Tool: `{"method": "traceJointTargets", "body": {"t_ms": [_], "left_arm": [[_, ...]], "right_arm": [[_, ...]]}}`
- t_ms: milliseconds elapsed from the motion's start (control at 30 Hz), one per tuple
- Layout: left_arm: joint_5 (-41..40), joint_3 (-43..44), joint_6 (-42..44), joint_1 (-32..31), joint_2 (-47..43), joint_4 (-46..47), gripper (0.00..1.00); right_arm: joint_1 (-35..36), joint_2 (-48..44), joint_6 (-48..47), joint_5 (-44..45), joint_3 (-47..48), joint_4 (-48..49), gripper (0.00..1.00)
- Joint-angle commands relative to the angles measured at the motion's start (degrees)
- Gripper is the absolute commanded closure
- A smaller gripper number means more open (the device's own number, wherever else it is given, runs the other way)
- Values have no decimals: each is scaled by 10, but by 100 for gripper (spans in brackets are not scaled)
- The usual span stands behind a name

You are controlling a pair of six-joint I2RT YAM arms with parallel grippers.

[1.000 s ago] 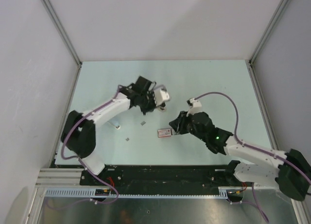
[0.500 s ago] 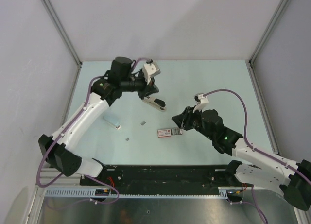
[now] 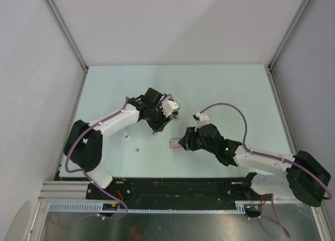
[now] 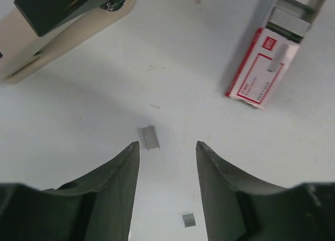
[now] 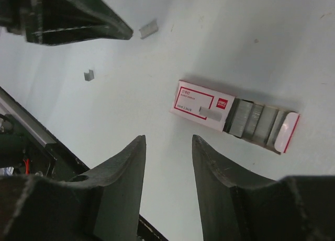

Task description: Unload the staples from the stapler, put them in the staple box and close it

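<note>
Left wrist view first: my left tool [image 4: 167,147] has its fingers standing apart with nothing between them, hovering over the pale surface [image 4: 78,110]. Just past the fingertips, one short grey strip of the staples [image 4: 149,138] lies flat on the surface. A smaller bit [image 4: 188,220] lies loose on the other side of the fingertips, in the gap between the fingers. To the right of that tool and farther off lies the box of staples [image 4: 261,68], flat on the surface. From here it looks like a small white carton with a red-framed label. A cream-and-black part [image 4: 63,37] crosses the upper left corner of this view: part of the stapler.

My right tool [image 5: 168,141] is likewise parted and has hold of nothing. In its own wrist view the box of staples lies beyond its fingertips, clear of both. A tray is slid out of one end, with grey strips packed side by side in it.

From the top camera, both tools meet around the middle of the surface, with the box of staples just left of the right tool. A pale bar [image 3: 124,134] shows beside the left arm, further left.
</note>
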Motion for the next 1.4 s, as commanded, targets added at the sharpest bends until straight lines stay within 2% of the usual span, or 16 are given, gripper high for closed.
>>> {"method": "traceJointTargets", "body": {"t_ms": [0,133,333,800,1367], "left_arm": [[-45,4,-23,-2,22,33,46],[-50,1,-27,-6,50,44,42],[-63,-12,-33,-7,88,59,41],[-104,-28,-28,-4,115,82,41],[-78,-48,-28,17,126,83,49]], "right_arm": [[15,13,6,15,3,55,54],[19,24,6,17,3,61,54],[18,30,7,15,3,64,54],[14,37,8,5,3,69,55],[13,34,9,6,3,66,58]]}}
